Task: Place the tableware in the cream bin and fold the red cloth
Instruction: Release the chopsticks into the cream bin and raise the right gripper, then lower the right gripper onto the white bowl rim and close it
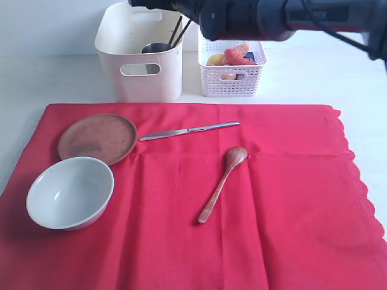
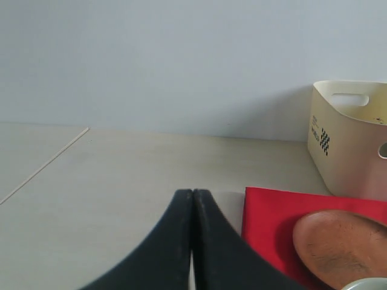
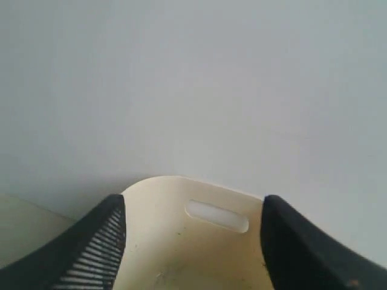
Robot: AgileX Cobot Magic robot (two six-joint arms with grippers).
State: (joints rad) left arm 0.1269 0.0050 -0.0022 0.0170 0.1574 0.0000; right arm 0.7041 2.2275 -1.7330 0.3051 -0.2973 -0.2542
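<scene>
White lattice basket [image 1: 232,81] on the pale tabletop [image 1: 60,78], red sausage [image 1: 237,55] and a yellowish item [image 1: 216,59] inside, plain wall [image 2: 181,54] behind

Counted: one plate [image 1: 97,137], one bowl [image 1: 69,192], one knife [image 1: 188,130], one spoon [image 1: 222,183], one cup [image 1: 156,48], two chopsticks [image 1: 179,30], one bin [image 1: 139,69], one basket [image 1: 231,81], one cloth [image 1: 290,211]. Food [image 1: 236,55] in basket: several pieces, number indeterminable.

**A:** How's the light?

**B:** Bright and even. The red cloth [image 1: 242,211] looks saturated, and the white table [image 1: 314,78] is nearly washed out. A faint shadow hugs the bowl [image 1: 69,192] at its six o'clock.

**A:** And the focus?

**B:** The exterior view is crisp, except for the dark arm [image 1: 272,18] at twelve to one o'clock, which is blurred. In the wrist views, the left gripper [image 2: 192,199] and right gripper [image 3: 193,204] are soft and out of focus.
</scene>
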